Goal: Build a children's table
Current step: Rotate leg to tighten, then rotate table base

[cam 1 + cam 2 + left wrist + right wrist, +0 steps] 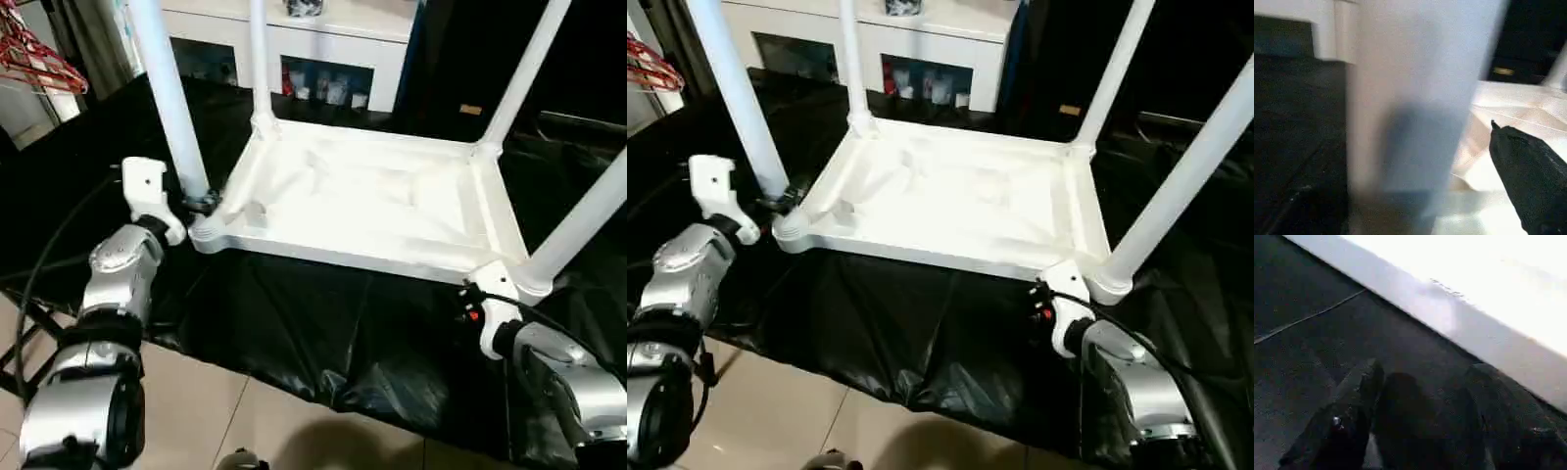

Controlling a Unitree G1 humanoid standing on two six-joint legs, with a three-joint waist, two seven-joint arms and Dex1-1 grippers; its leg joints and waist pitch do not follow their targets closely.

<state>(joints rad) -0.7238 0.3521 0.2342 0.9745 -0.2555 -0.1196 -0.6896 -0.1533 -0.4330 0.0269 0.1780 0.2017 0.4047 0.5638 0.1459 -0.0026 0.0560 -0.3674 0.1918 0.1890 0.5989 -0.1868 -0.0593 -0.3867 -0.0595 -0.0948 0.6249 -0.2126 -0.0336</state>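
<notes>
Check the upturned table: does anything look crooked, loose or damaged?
Nothing stands out. The children's table lies top-down on the black-covered work table with all four legs in their corner sockets; the near-left leg by the left gripper looks seated.

- A big work table (323, 333) has a shiny black cover.
- The floor (225, 421) has pale tiles.
- A white shelf unit (294, 39) stands at the back, with small things inside, maybe jars.
- Red hangers (39, 59) hang nearby.
</notes>
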